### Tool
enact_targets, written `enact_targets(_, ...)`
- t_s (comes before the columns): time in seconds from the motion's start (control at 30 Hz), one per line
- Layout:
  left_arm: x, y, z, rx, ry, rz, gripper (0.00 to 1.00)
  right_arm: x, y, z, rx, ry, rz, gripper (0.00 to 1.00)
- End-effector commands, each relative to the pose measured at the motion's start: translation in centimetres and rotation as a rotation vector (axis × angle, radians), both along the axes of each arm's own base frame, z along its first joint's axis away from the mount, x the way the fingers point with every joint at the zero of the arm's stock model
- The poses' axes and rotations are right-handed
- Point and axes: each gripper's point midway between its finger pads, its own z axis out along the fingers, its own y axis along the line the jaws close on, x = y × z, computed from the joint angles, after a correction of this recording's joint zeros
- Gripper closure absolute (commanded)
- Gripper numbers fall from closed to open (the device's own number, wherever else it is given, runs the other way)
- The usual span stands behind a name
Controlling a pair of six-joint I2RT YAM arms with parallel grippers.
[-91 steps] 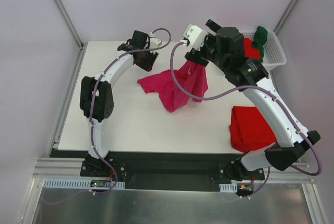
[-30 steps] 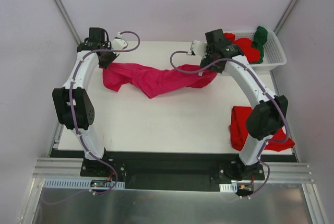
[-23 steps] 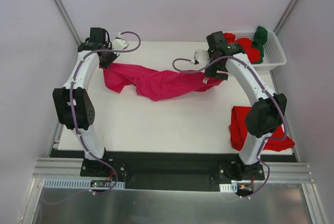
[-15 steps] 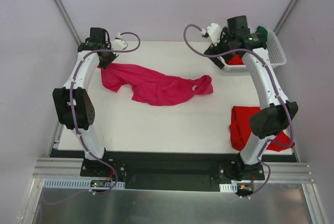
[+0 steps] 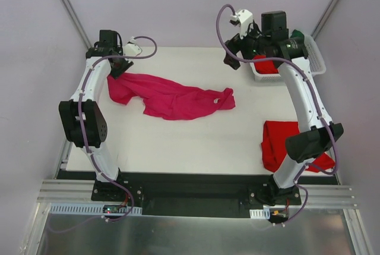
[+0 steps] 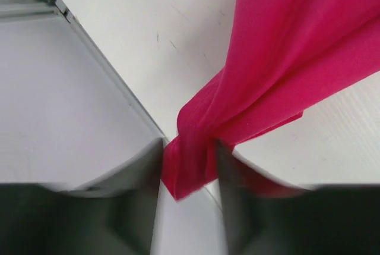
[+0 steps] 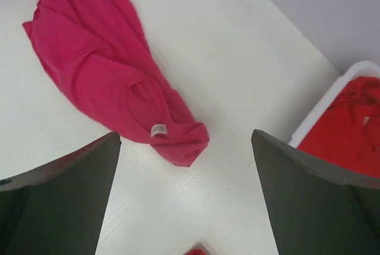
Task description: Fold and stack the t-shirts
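A magenta-pink t-shirt (image 5: 172,97) lies stretched and rumpled across the far half of the table. My left gripper (image 5: 113,68) sits at its left end, shut on a bunched edge of the cloth (image 6: 285,59), which fills the gap between the fingers (image 6: 189,148). My right gripper (image 5: 233,53) hangs open and empty high above the table's far right. Below it in the right wrist view lies the shirt's collar end (image 7: 95,71), between the open gripper (image 7: 185,139). A folded red t-shirt (image 5: 291,145) rests at the near right.
A white slotted basket (image 5: 317,65) stands at the far right corner, holding red shirts (image 5: 267,65) and a dark green one (image 5: 297,35). Its rim (image 7: 323,109) shows in the right wrist view. The table's left edge and frame rail (image 6: 35,5) run close by the left gripper.
The right gripper let go of the shirt's right end, then rose and swung back toward the basket. That end dropped flat onto the table. The left gripper moved to the far left.
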Motion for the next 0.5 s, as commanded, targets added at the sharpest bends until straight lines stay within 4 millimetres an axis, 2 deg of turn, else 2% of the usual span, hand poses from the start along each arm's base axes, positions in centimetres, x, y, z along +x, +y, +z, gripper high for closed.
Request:
enact_targets(0.0,0.0,1.1,3.2,0.034,-0.064,0.036,0.03,-0.5,1.4,-4.2,0.041,0.143,0.072,0.04)
enact_targets(0.07,-0.3,0.5,2.9,0.03,-0.048,0.026,0.01,-0.7,2.2,-4.7,0.06,0.182,0.108,0.04)
enact_targets(0.1,-0.3,0.4,2.9,0.026,-0.048,0.029,0.01,-0.3,2.7,-6.0,0.063,0.222,0.12,0.04)
enact_targets(0.13,-0.3,0.4,3.1,0.019,-0.048,0.033,0.01,-0.3,3.4,-5.8,0.082,0.231,0.144,0.04)
enact_targets(0.2,-0.3,-2.2,3.4,-0.041,-0.054,0.005,0.01,-0.1,4.2,-7.5,0.071,0.269,0.17,0.04)
enact_targets(0.3,-0.1,-4.9,5.6,-0.212,-0.1,-0.003,0.01,-0.3,5.7,-9.7,0.041,0.283,0.243,0.04)
enact_targets(0.4,0.1,-6.2,7.5,-0.29,-0.139,0.034,0.01,-0.1,7.2,-11.1,0.033,0.279,0.297,0.04)
enact_targets(0.47,0.3,-6.3,8.6,-0.305,-0.165,0.063,0.01,-0.4,8.3,-13.6,-0.012,0.295,0.348,0.03)
